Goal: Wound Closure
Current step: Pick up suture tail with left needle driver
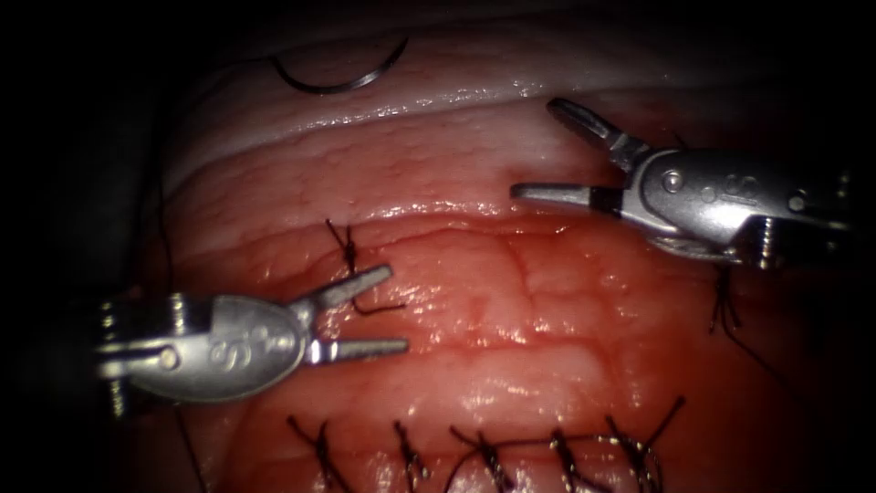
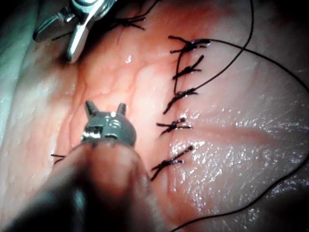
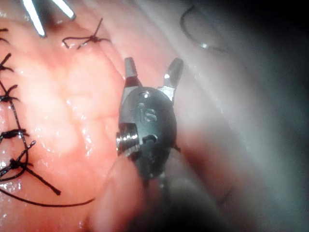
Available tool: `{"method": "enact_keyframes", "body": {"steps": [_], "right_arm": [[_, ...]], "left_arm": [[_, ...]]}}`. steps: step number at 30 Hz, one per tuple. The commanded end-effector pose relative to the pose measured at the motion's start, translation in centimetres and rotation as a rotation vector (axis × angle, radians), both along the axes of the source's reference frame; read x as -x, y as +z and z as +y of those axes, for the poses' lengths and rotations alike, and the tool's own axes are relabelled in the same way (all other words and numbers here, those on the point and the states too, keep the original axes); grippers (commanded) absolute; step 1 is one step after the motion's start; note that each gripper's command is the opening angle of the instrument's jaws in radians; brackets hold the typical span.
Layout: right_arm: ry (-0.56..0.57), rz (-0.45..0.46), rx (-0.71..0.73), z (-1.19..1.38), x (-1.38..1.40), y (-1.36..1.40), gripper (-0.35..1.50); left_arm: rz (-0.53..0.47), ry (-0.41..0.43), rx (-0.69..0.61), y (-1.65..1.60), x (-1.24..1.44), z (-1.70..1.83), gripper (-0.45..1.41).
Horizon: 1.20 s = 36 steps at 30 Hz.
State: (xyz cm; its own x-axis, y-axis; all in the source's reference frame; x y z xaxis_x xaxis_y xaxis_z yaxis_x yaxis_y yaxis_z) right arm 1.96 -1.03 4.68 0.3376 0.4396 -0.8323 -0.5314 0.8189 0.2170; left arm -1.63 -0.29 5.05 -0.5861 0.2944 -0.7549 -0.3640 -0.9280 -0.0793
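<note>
The curved needle (image 1: pixel 342 84) lies free on the pale far edge of the tissue (image 1: pixel 511 301), held by neither tool; it also appears in the right wrist view (image 3: pixel 203 44). My left tool (image 1: pixel 398 310) hovers over the tissue's left half, jaws open and holding nothing, just beside a single knotted stitch (image 1: pixel 347 248). My right tool (image 1: pixel 533 149) stands at the upper right, jaws wide open and holding nothing. Each wrist view shows its own tool, left (image 2: pixel 105 108) and right (image 3: pixel 153 68), with spread jaws. The thread (image 1: pixel 162 228) trails from the needle down the tissue's left edge.
A row of several tied stitches (image 1: pixel 484 454) closes the cut along the near edge, also seen in the left wrist view (image 2: pixel 181 92). Another knot (image 1: pixel 725 310) sits below the right tool. Loose thread (image 2: pixel 251 53) loops over the tissue. Red fluid wets the surface.
</note>
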Motion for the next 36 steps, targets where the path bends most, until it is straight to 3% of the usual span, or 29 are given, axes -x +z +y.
{"method": "enact_keyframes", "body": {"steps": [1, 6, 11, 24, 26, 30, 31, 36], "right_arm": [[0.000, 0.002, 0.002, 0.00, -0.08, 0.05, 0.86], [0.000, 0.003, 0.002, 0.00, -0.07, 0.05, 0.84], [0.000, 0.002, 0.004, -0.01, -0.07, 0.06, 0.84], [-0.004, 0.002, -0.002, -0.05, -0.09, 0.08, 0.83], [-0.004, 0.002, -0.001, -0.05, -0.09, 0.08, 0.81], [-0.005, 0.000, -0.001, -0.07, -0.10, 0.09, 0.79], [-0.027, 0.007, -0.015, -0.11, -0.15, 0.12, 0.99], [-0.128, 0.095, 0.002, -0.22, -0.28, 0.21, 1.14]], "left_arm": [[-0.001, 0.005, 0.000, 0.06, 0.06, 0.00, 0.11], [0.065, 0.066, -0.017, 0.19, 0.08, -0.03, 0.00], [0.082, 0.064, -0.017, 0.25, 0.11, -0.02, -0.08], [0.110, 0.057, -0.045, 0.44, 0.16, -0.01, -0.08], [0.114, 0.062, -0.046, 0.44, 0.14, -0.02, -0.45], [0.099, 0.099, -0.031, 0.41, 0.13, 0.00, -0.45], [0.079, 0.109, -0.010, 0.37, 0.10, 0.04, -0.45], [0.046, 0.081, 0.026, 0.31, 0.02, 0.12, -0.45]]}}
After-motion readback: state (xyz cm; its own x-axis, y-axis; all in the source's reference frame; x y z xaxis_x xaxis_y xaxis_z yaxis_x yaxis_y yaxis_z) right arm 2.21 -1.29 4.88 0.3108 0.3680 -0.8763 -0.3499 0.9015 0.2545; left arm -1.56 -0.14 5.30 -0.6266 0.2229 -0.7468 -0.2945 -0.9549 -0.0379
